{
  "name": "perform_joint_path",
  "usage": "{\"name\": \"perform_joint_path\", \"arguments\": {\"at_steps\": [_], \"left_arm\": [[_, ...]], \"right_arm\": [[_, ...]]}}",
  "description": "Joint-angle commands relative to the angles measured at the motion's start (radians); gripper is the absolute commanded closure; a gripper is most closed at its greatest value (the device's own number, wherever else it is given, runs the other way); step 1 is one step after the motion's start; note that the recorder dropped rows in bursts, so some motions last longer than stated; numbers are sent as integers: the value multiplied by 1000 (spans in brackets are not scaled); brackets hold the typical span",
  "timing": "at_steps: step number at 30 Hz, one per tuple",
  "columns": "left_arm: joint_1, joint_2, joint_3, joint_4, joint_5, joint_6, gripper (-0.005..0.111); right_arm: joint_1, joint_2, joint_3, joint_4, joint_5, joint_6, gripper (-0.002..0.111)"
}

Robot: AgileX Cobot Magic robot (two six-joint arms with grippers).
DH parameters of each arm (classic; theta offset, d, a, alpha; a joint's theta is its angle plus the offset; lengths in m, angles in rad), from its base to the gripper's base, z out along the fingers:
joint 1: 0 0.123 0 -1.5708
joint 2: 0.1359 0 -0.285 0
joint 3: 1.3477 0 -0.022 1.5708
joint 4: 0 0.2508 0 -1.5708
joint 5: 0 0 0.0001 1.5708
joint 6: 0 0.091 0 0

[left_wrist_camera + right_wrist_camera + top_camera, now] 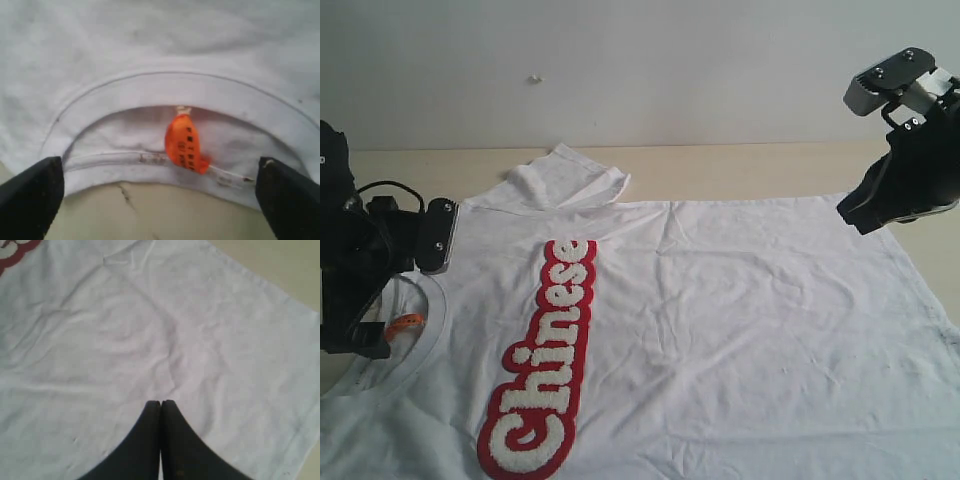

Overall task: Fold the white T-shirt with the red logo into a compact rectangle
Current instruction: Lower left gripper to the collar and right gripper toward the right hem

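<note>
The white T-shirt (720, 320) lay spread almost flat on the bench (750, 160), so folding had barely begun. The sleeve (570, 180) near the collar (200, 90) stuck outward, and every body fold seemed left. The red logo (545, 370) ran face up just beside the collar. The right gripper (161, 407), tips pressed together and empty, hung over cloth well apart from the collar. The left gripper (157, 190) was at the collar with jaws wide, the orange tag (184, 145) between them.

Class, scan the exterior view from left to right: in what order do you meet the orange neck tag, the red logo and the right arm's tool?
orange neck tag → red logo → right tool
</note>
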Motion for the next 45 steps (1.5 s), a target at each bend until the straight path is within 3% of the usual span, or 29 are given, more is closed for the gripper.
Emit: {"name": "perform_joint_path", "arguments": {"at_steps": [1,10,18,23,45], "left_arm": [[8,2,4,-12,145,93,1],[67,2,-20,-170,179,267,1],[100,2,-22,-204,185,359,1],[128,23,-22,-221,205,369,1],[124,105,-22,-231,162,367,1]], "right_arm": [[-5,0,-11,17,-8,-10,108],[-5,0,-11,29,-6,-11,108],[-5,0,-11,32,2,-28,108],[-5,0,-11,32,4,-28,108],[-5,0,-11,51,6,-34,108]]}}
